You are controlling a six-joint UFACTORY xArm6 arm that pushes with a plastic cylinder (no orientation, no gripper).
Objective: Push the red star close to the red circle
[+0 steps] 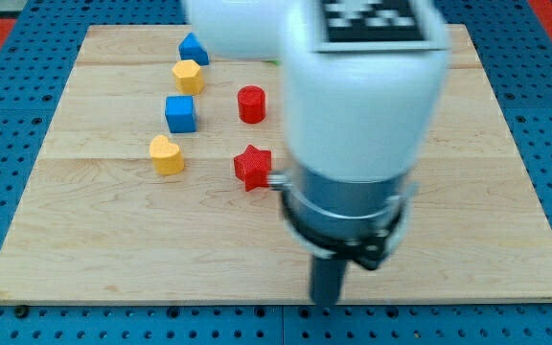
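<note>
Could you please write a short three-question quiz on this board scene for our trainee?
1. True or false: the red star touches the red circle.
2. Which block lies nearest the view's left? A) the blue cube B) the yellow heart C) the red circle
3. Fill in: my tip is toward the view's ______ of the red star.

Key: 1 false, bare wood shows between them; 2 B; 3 bottom, and somewhat right, clear of every block.
</note>
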